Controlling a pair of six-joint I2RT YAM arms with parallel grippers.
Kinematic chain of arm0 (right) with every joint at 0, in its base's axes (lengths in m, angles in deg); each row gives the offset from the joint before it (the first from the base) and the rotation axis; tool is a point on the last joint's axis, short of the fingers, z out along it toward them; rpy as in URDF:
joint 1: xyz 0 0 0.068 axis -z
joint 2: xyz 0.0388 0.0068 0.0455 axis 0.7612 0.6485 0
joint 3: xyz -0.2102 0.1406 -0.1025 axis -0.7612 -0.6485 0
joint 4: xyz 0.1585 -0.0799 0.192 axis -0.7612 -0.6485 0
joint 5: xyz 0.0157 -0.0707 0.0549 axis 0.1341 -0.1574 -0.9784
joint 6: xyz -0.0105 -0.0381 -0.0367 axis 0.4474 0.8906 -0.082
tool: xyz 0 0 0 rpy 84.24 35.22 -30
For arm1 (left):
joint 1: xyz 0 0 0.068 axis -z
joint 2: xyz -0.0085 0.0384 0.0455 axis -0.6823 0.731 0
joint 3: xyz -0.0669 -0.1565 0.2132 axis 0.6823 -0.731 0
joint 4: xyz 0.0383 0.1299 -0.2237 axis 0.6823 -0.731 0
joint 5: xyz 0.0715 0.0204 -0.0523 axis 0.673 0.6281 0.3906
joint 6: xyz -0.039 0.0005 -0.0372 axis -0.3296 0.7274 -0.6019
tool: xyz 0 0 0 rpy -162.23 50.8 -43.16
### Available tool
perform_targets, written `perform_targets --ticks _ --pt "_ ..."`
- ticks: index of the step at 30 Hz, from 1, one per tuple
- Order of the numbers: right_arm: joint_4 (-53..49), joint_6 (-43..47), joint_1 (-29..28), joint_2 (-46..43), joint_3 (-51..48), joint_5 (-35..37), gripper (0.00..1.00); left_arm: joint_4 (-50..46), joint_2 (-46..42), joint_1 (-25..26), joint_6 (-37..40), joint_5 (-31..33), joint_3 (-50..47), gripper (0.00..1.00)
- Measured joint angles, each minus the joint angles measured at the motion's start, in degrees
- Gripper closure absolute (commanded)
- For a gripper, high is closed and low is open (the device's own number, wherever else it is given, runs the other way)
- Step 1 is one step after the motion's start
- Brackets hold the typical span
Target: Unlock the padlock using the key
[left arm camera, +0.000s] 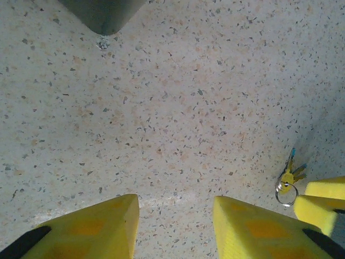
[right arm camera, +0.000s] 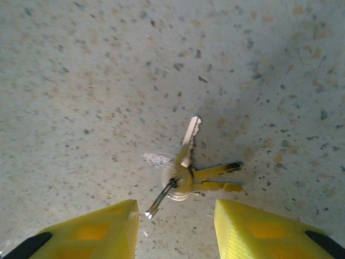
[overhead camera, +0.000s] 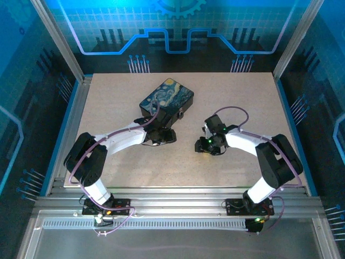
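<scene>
A bunch of brass keys [right arm camera: 183, 172] on a steel ring lies flat on the speckled table. It sits just ahead of my right gripper [right arm camera: 175, 229], whose yellow fingers stand apart to either side of it without touching. The right gripper [overhead camera: 205, 144] is low over the table's middle. My left gripper [left arm camera: 175, 226] is open over bare tabletop with nothing between its fingers; in the top view the left gripper [overhead camera: 161, 135] is beside the painted box. From the left wrist the keys [left arm camera: 288, 181] lie to the right. The padlock is on the front of the painted box.
A box with a blue swirling-night print [overhead camera: 166, 98] stands behind the left gripper. A dark grey corner [left arm camera: 102, 13] juts in at the top of the left wrist view. The right gripper's yellow fingers [left arm camera: 323, 202] enter that view at the right edge.
</scene>
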Motion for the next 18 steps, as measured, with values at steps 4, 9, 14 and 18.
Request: perform_targets --ticks 4,9,14,18 --pt "-1.0 -1.7 -1.6 1.8 1.3 2.7 0.68 0.1 0.0 -0.2 0.8 0.0 0.0 0.59" --pt "-3.6 -4.5 -2.6 3.2 3.2 6.4 0.74 0.2 -0.8 -0.9 1.9 0.0 -0.7 0.59" --pt "-4.4 -5.8 -3.0 3.8 4.3 7.8 0.75 0.3 -1.9 -1.7 1.9 0.0 -1.5 0.59" --pt "-3.8 -5.2 -3.0 4.9 6.1 9.4 0.69 0.4 -2.1 -1.7 2.3 0.0 -1.5 0.59"
